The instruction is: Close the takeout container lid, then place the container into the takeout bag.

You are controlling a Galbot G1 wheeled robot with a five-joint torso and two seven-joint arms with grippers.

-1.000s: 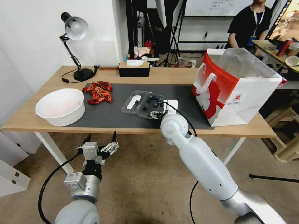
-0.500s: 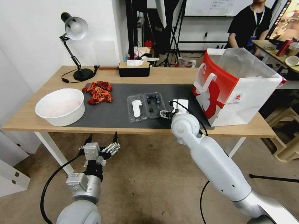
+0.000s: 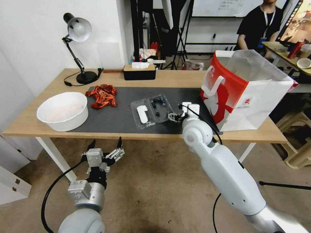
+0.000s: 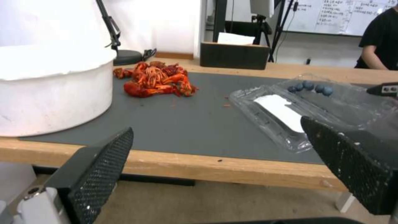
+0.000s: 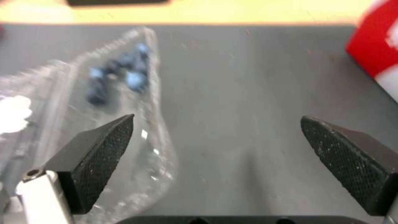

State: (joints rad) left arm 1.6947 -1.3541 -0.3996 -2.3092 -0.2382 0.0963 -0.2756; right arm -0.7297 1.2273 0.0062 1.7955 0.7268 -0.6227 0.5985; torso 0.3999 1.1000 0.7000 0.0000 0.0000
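Two grippers are mine to watch, and only the right gripper (image 3: 174, 116) is up at the work: I see it low over the dark grey mat (image 3: 123, 118) with its black fingers (image 5: 99, 155) spread wide and nothing between them. Just off its left finger lies the takeout container (image 3: 160, 107), a small flat clear plastic clamshell with a few dark blue berries (image 5: 124, 77) inside. In the right wrist view the container's clear rim comes right up to that finger; I cannot tell whether they touch. The clear hinged lid (image 3: 141, 114), bearing a white oblong piece, is folded out flat on the mat on the container's far side from the gripper, so the box stands open.

On the gripper's other side, near but apart, stands the takeout bag (image 3: 243, 94), a large stiff red and white paper carrier with white flat handles and a clear plastic liner rising from its mouth. Only bare mat lies between the open fingers and the bag.

Beyond the lid from the gripper I see a heap of red crayfish shells (image 3: 102, 96) and, farther still, a big round white bowl (image 3: 63, 111). A black tissue box (image 3: 139, 72) and a black desk lamp (image 3: 79, 48) stand along the back of the wooden table (image 3: 26, 124).

My left gripper (image 3: 105, 152) is held level in front of the table's front edge, a little higher than the table top, well apart from the container, its fingers (image 4: 99, 174) wide and empty.
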